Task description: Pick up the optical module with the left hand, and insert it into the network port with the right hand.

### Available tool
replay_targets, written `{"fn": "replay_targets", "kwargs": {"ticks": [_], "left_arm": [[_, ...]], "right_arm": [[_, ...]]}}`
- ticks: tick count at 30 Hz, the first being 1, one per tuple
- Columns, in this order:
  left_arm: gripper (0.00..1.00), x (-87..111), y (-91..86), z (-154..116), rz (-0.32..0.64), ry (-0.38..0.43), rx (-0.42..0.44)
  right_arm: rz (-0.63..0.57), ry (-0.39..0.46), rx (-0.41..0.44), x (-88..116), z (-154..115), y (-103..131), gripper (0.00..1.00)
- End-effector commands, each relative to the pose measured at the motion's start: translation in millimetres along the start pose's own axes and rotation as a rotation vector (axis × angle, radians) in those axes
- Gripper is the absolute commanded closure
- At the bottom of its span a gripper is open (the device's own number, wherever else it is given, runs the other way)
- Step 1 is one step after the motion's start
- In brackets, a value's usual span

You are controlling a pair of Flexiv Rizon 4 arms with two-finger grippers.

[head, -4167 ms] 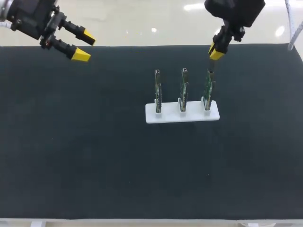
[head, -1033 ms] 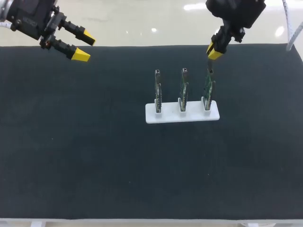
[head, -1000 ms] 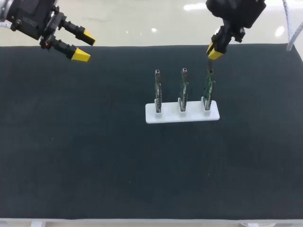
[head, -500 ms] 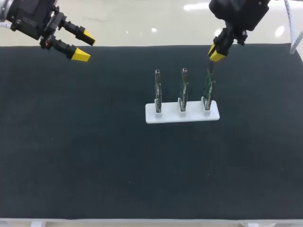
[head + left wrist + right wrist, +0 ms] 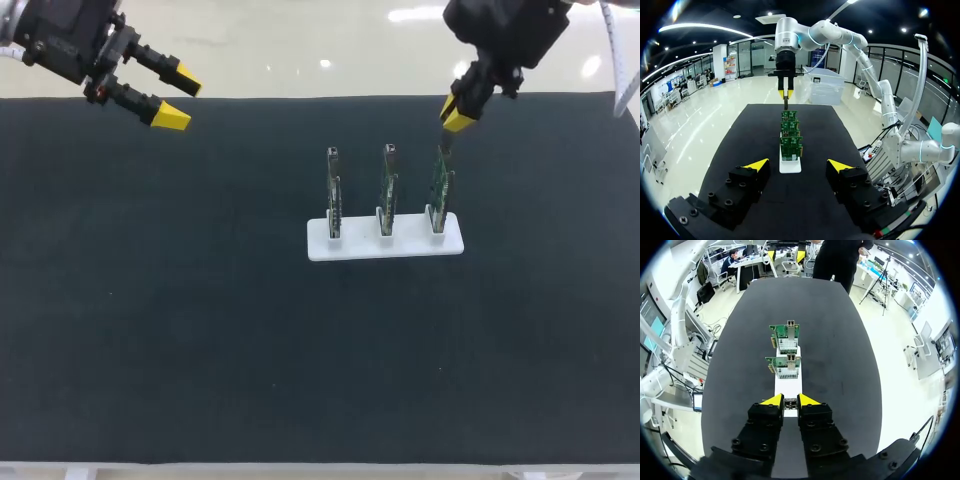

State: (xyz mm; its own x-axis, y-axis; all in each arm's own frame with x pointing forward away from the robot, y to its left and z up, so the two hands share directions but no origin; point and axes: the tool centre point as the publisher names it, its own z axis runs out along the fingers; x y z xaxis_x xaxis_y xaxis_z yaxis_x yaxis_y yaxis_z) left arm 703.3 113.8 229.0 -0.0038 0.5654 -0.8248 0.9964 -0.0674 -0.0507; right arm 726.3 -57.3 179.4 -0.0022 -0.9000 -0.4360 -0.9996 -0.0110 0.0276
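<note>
The right gripper [image 5: 458, 117] is closed to a narrow gap on a thin dark piece taken to be the optical module [image 5: 785, 103], which is held from two sides between the yellow tips. The module's long axis is set upright, hanging straight down out of the fingers. Directly beneath it stands the card [image 5: 438, 188] at the right end of the white base [image 5: 385, 246]. The module's lower end is seen at that card's top edge, where the network port is judged to sit. Whether the two are already touching cannot be told. The coming move is therefore judged to turn on a straight descent along the module's own axis, with little sideways correction. Two further cards are held upright at the middle and left end of the base. The left gripper [image 5: 180, 98] is wide open and empty, well away from the base over the far left of the table [image 5: 200, 330]. The right arm is much the nearer.
</note>
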Motion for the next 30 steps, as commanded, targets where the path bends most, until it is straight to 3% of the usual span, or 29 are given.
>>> {"fn": "replay_targets", "kwargs": {"ticks": [1, 30], "left_arm": [[0.0, -0.5, 0.6, 0.1, -0.001, 0.003, 0.001], [0.0, -0.5, 0.6, 0.1, -0.001, 0.003, 0.001]], "right_arm": [[-0.002, -0.002, 0.0, 2.0, 0.1, -0.6, 1.0], [-0.002, -0.023, 0.004, 5.0, 7.5, 0.1, 1.0]]}}
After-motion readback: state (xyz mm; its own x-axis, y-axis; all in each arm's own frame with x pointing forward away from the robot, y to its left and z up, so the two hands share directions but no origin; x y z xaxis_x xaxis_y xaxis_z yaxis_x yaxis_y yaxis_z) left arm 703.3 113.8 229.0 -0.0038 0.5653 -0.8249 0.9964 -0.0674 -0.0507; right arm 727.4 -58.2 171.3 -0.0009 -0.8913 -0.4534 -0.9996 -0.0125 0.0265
